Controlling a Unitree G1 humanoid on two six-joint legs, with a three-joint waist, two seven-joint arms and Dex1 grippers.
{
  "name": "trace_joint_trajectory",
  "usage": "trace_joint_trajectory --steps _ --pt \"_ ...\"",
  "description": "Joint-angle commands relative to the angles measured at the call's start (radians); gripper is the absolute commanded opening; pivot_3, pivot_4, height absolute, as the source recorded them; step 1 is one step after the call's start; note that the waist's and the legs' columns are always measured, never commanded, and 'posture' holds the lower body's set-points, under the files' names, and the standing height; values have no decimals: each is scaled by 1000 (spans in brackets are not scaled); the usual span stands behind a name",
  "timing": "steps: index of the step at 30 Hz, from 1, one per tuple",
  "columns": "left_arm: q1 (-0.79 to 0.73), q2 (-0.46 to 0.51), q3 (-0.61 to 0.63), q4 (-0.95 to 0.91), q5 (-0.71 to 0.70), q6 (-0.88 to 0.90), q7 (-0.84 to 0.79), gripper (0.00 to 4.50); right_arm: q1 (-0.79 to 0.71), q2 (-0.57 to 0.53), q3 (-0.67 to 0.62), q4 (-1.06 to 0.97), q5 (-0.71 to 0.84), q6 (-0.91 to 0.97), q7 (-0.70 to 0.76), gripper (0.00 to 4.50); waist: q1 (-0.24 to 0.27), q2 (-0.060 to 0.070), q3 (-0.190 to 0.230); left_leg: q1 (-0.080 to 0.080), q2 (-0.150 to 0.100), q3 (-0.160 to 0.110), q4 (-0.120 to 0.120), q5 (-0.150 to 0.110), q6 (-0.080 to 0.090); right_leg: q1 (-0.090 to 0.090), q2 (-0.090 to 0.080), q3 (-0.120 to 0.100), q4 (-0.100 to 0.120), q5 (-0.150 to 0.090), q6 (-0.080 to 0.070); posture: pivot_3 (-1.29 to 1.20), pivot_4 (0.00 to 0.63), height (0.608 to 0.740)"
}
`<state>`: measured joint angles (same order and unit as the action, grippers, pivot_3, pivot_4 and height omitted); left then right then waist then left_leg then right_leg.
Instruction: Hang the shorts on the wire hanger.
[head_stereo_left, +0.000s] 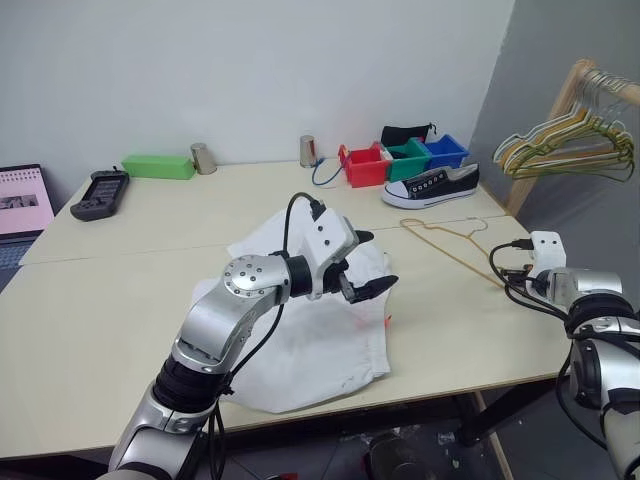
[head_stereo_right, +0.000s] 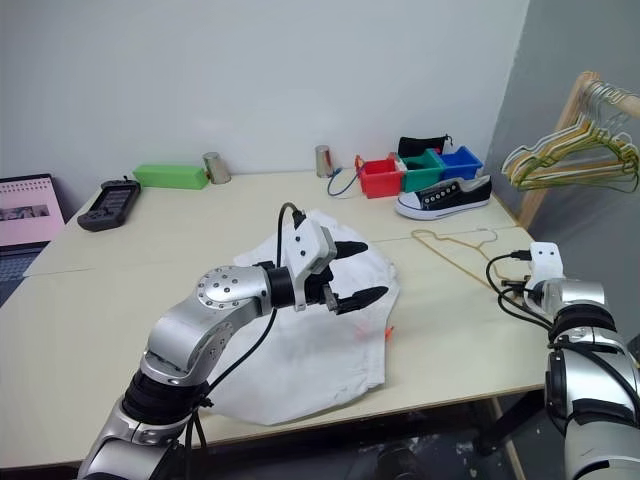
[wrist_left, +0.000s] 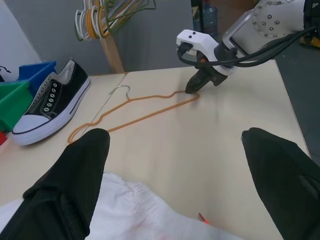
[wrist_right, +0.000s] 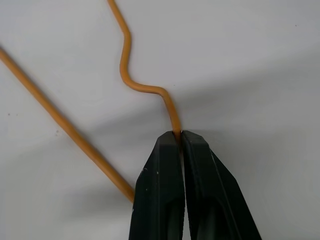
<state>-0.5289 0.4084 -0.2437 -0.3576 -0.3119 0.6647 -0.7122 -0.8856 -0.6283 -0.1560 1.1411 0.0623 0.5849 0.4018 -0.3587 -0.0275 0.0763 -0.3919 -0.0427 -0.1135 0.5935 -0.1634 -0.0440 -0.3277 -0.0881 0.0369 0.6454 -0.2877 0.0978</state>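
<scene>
No brand or label on anything here can be read; the laptop (head_stereo_left: 22, 205) at the table's nine o'clock edge shows a pink page too small to make out.

The shorts (head_stereo_left: 320, 330) lie spread out at the centre of the pale wooden table (head_stereo_left: 100, 300), thin white fabric with a spot of neon-orange drawstring (head_stereo_left: 387, 320) at their three o'clock side. Above them hangs the left gripper (head_stereo_left: 368, 262), its two black tapered fingers spread wide and holding nothing.

The wire hanger (head_stereo_left: 452, 243), a thin tan triangle with a small curved hook, lies flat on the table at two o'clock from the shorts. The right gripper (wrist_right: 180, 137) is pinched closed on the wire at the hanger's end nearest the table's three o'clock edge.

A black-and-white canvas sneaker (head_stereo_left: 430, 186) and red, green and blue plastic bins (head_stereo_left: 402, 160) sit at one o'clock.
</scene>
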Motion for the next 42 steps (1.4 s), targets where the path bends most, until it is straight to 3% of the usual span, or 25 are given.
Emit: trace_joint_trajectory --steps 1,8,16,19,24,29,35,42 --pt "-12 4 32 -27 -5 -14 10 4500 10 15 6 -13 4 22 21 9 0 0 0 0 0 0 0 0 0 0 0 0 0 0 0 -278 21 740" --pt "-42 41 85 52 5 -37 -1 4500 45 52 55 -331 21 -44 131 9 -10 3 1 -1 0 2 0 0 0 -3 0 1 1 1 1 -294 28 740" --pt "-152 115 181 289 30 -146 -23 4500 72 83 82 -619 -25 -200 79 9 -1 10 4 -6 0 1 -1 0 0 -9 0 2 2 3 5 -302 34 740" --pt "-213 144 230 406 39 -203 -26 4500 71 70 121 -692 -79 -360 59 9 0 11 5 -8 -1 1 -1 0 0 -11 0 2 1 3 5 -301 30 740" --pt "-317 192 297 588 31 -270 -54 4500 48 64 127 -726 -107 -530 38 9 -1 11 5 -9 -1 1 -2 0 0 -14 0 2 2 3 5 -293 23 740" --pt "-421 274 332 796 22 -355 -184 4500 29 43 152 -733 -147 -775 56 9 -7 11 4 -8 -1 1 -2 0 0 -14 0 3 4 3 5 -291 16 740" --pt "-535 355 296 1046 63 -479 -422 4500 18 -5 199 -667 -186 -1065 117 9 -11 11 4 -8 -1 1 -2 0 0 -14 0 3 3 3 5 -290 11 740" --pt "-653 379 219 1233 154 -598 -625 4500 24 -17 235 -645 -201 -1304 150 9 -14 11 4 -8 -1 1 -2 0 0 -14 0 3 4 3 5 -296 0 740"
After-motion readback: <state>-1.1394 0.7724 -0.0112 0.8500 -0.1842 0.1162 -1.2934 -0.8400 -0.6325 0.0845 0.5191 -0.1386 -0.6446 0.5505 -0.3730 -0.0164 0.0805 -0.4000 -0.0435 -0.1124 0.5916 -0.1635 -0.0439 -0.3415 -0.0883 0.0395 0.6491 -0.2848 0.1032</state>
